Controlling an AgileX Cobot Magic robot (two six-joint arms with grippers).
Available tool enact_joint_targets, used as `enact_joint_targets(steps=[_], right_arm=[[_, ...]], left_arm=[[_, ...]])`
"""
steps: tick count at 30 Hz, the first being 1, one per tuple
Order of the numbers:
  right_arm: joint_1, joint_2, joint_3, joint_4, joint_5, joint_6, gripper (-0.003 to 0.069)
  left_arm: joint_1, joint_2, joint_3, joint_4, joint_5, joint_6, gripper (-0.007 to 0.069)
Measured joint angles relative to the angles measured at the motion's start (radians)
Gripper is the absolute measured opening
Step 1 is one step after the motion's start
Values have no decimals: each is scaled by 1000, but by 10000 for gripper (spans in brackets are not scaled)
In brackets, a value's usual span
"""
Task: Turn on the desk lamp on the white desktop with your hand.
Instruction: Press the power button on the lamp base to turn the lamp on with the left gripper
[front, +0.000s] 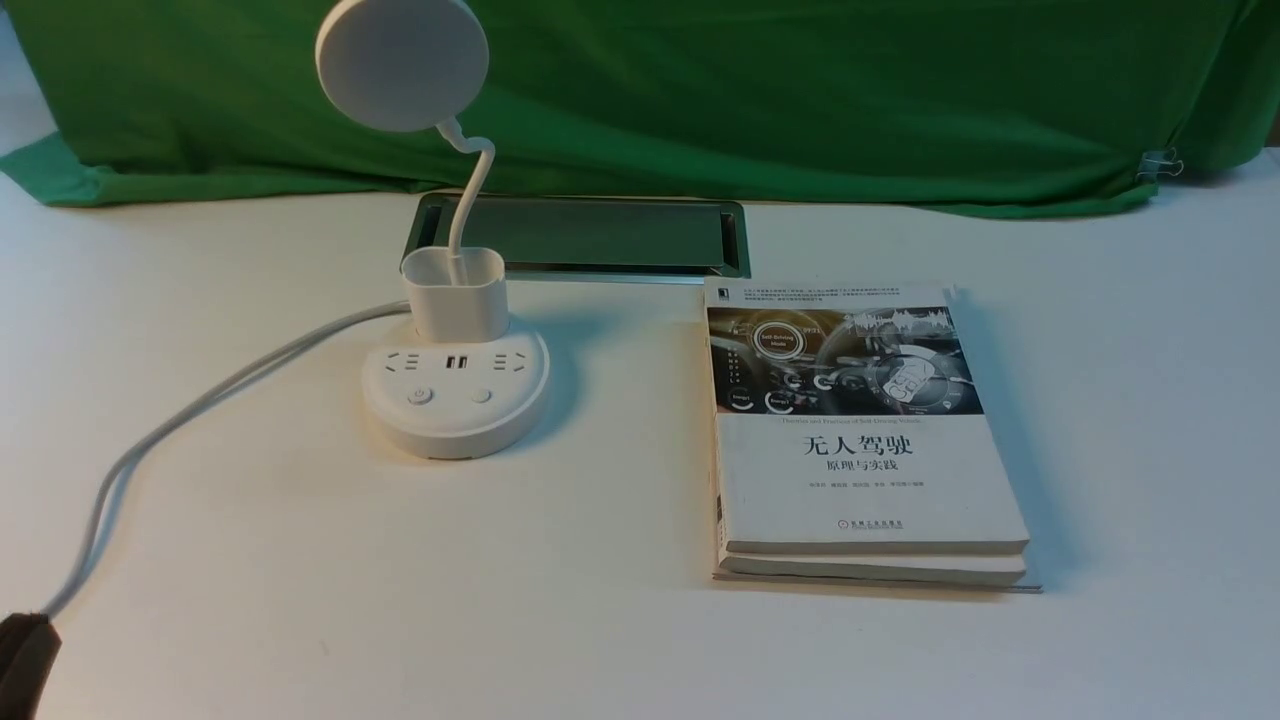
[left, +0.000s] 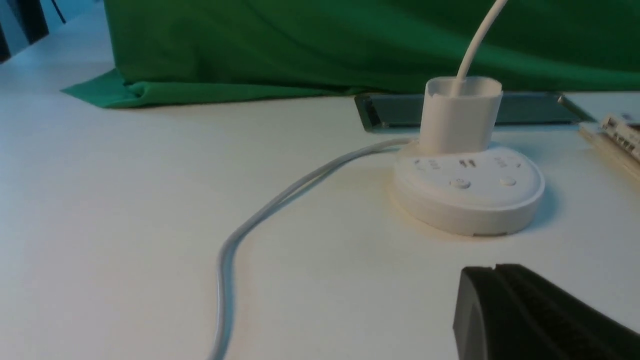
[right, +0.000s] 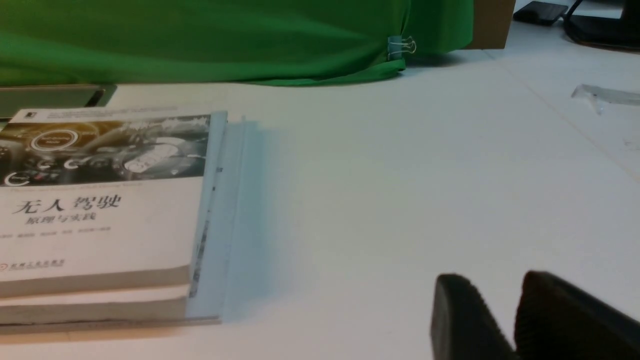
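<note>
Now, left tool (left: 495, 270) sits closed near desk lamp (left: 467, 190); right tool (right: 507, 290) slightly parted

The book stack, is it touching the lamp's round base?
No, in the front view a strip of bare white desktop lies between the book stack and the desk lamp's base.

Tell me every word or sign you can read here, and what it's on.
"无人驾驶": large title on the top book cover.
"原理与实践": smaller line just below it.
Power symbol: left button of the desk lamp.
Remaining cover print and spine: too small or blurred to read.
</note>
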Motion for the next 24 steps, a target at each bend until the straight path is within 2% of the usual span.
enact_joint_targets(steps=[2,3,12,14,18,20,23,24], right_arm=[[0,0,0,0,0,0,238],[0,0,0,0,0,0,238],[0,0,0,0,-1,0,238],[0,0,0,0,-1,0,238],[0,0,0,0,-1,0,238],[0,0,0,0,-1,0,238],[0,0,0,0,-1,0,238],[0,0,0,0,-1,0,238]], left_arm=[[0,0,0,-5,-68,-1,21],[0,0,0,-6,-169,-1,21],[0,0,0,0,-692,-3,21],[0,0,0,0,-845,-43,21],[0,-1,-5,0,-1035,-126,21],[0,-3,-78,0,-1024,-214,21],[0,42,-293,59,-759,-289,21],[0,74,-367,97,-602,-296,21]])
